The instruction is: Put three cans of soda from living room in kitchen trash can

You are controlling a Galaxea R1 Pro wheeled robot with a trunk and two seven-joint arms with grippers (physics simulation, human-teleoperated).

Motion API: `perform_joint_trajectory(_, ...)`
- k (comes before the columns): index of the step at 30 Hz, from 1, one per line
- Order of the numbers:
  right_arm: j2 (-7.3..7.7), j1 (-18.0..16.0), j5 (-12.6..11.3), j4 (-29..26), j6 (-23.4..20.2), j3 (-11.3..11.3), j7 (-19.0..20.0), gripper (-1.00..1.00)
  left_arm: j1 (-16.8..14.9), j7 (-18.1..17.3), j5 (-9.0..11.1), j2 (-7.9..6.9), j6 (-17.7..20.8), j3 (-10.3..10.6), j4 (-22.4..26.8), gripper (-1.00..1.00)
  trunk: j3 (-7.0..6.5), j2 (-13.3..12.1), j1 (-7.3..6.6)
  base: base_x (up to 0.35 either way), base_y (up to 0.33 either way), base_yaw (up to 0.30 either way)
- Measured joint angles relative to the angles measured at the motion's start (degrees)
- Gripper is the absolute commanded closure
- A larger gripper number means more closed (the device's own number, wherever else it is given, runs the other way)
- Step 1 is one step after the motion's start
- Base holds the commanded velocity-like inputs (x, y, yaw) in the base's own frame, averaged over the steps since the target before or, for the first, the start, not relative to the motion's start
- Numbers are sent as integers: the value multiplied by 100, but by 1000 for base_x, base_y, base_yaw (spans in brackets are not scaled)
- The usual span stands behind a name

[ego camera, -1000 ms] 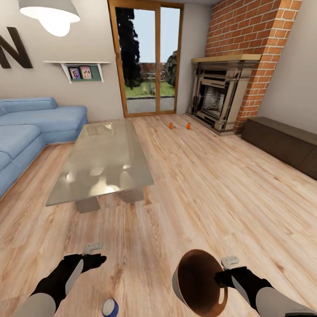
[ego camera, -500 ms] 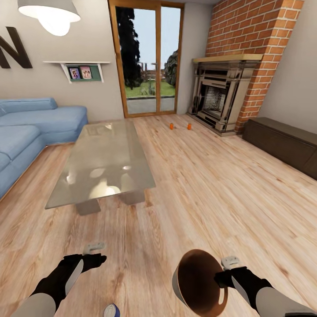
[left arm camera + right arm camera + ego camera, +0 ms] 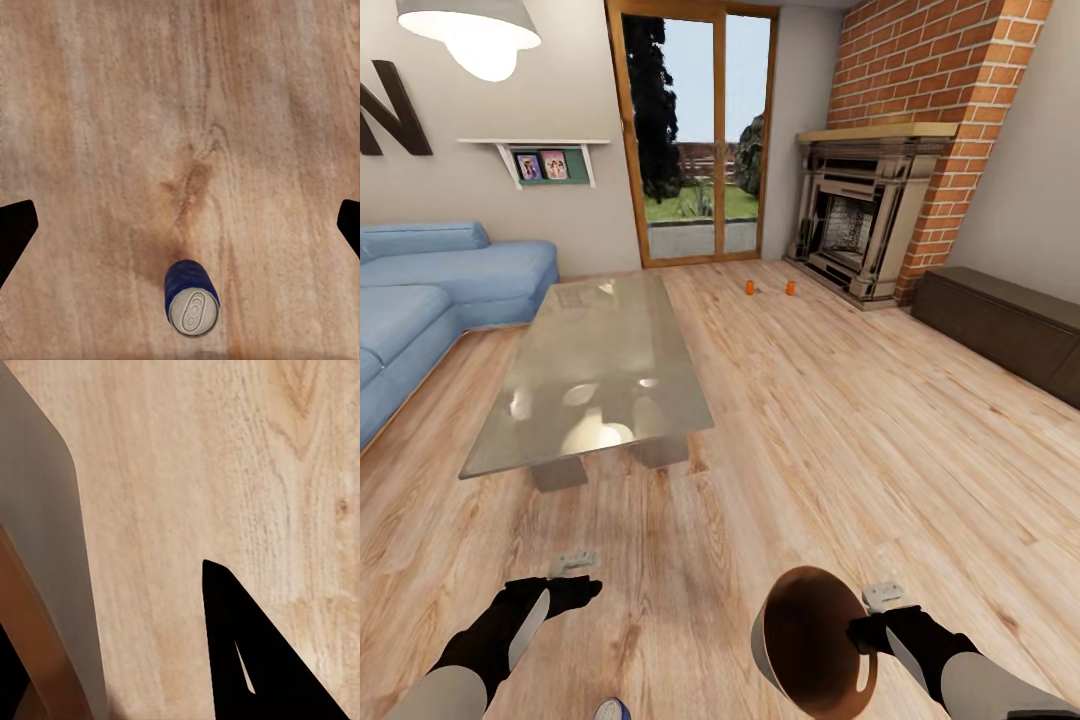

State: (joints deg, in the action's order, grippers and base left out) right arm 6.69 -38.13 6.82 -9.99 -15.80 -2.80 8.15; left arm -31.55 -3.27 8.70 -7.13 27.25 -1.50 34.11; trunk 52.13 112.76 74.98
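Note:
Two orange soda cans stand on the wood floor far ahead, in front of the brick fireplace; the third is the blue can at the head view's bottom edge. My right gripper is shut on the rim of the trash can, which is tipped so its brown inside faces the head camera. In the right wrist view its grey wall runs beside one black finger. My left gripper hangs open over bare floor, low on the left, with nothing between its fingers.
A blue can stands upright on the floor under my left gripper, at the head view's bottom edge. A glass coffee table stands ahead left, a blue sofa beyond it, a dark low bench at right.
The whole view has crept forward a little, so the blue can has slid down to the picture's bottom edge. Both arms and the bin hold the same pose.

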Motion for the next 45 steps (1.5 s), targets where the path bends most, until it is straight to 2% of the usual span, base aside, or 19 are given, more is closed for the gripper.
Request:
perform_joint_trajectory(3, 0, 0, 2, -3, 0, -7, 0, 100, 0, 10, 0, 0, 0, 0, 0, -100, 0, 0, 0, 0, 0, 0)
perform_joint_trajectory(8, 14, -2, 13, -53, 5, 12, 41, 100, 0, 32, -6, 10, -11, 0, -1, -100, 90, 199, 109, 0, 0, 0)
perform_joint_trajectory(10, 19, -8, 10, -85, -26, 220, 61, 100, 0, 31, -7, 22, -20, 0, -4, -100, 125, 279, 153, 0, 0, 0)
perform_joint_trajectory(12, 18, -15, 10, -163, -62, 336, 65, 100, 0, 30, -8, 27, -22, 0, -5, -100, 161, 359, 197, 0, 0, 0)
perform_joint_trajectory(15, 21, -27, 6, -685, -555, 511, 74, 100, 0, 28, -9, 40, -26, 14, -8, -100, 220, 480, 263, 0, 0, 0)
perform_joint_trajectory(18, 27, -20, 46, -1088, -950, 512, 77, 100, 0, 28, -9, 42, -26, 24, -8, -100, 283, 600, 329, 0, 0, 0)
perform_joint_trajectory(21, 43, -20, 35, -1857, -1530, 555, 83, 100, 0, 28, -9, 44, -27, 32, -9, -100, 345, 720, 395, 0, 0, 0)
perform_joint_trajectory(24, 57, -24, 40, -2127, -1870, 562, 93, 100, 0, 28, -9, 44, -26, 34, -9, -100, 406, 841, 461, 0, 0, 0)
perform_joint_trajectory(28, 78, -49, 28, -2227, -2050, 587, 96, 100, 0, 28, -9, 45, -26, 35, -9, -100, 483, 1001, 549, 0, 0, 0)
perform_joint_trajectory(29, 103, -118, 31, -2247, -2340, 598, 99, 100, 0, 28, -9, 45, -22, 35, -9, -100, 504, 1041, 570, 0, 0, 0)
perform_joint_trajectory(31, 114, -209, 134, -2257, -2565, 591, 97, 100, 0, 27, -9, 45, -20, 35, -8, -100, 547, 1121, 615, 0, 0, 0)
perform_joint_trajectory(34, 118, -306, 27, -2277, -2732, 600, 103, 100, 0, 26, -9, 45, -19, 35, -9, -100, 611, 1242, 680, 0, 0, 0)
perform_joint_trajectory(37, 124, -402, 111, -2316, -2811, 601, 105, 100, 0, 15, -9, 45, -11, 35, -9, -100, 671, 1362, 746, 0, 0, 0)
perform_joint_trajectory(40, 132, -512, 55, -2340, -2993, 596, 115, 100, 0, 13, -9, 45, -8, 35, -9, -100, 729, 1482, 812, 0, 0, 0)
perform_joint_trajectory(41, 154, -594, 62, -2351, -3188, 591, 135, 100, 0, 15, -9, 45, -5, 35, -9, -100, 747, 1522, 834, 0, 0, 0)
perform_joint_trajectory(45, 218, -766, 143, -2368, -3516, 590, 323, 100, 0, 18, -9, 45, -6, 35, -9, -100, 820, 1683, 922, 0, 0, 0)
